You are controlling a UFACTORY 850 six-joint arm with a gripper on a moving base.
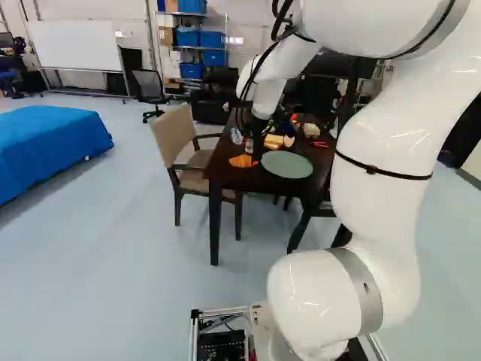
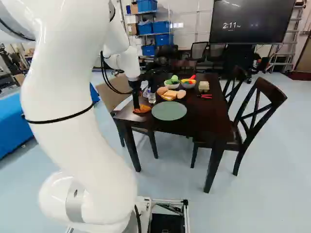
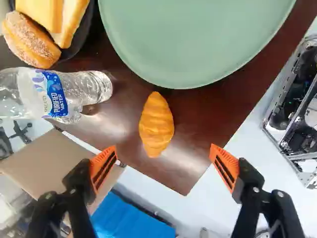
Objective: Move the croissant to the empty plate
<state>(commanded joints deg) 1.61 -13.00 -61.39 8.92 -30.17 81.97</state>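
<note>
Golden-brown, the croissant (image 3: 156, 125) lies on the table (image 2: 209, 114) near one corner, between that corner and the plate (image 3: 198, 44), just beside the rim. The gripper (image 2: 141, 109) has its fingers spread wide and grips nothing; the croissant lies ahead of their gap.

The arm (image 1: 391, 135) is glossy white, its rounded segments ringed by grey bands (image 1: 366, 287). Black cables (image 2: 103, 68) loop beside it, a narrow black strap (image 1: 398, 175) circles it, and the black jaws carry slotted orange pads (image 3: 103, 166).
</note>
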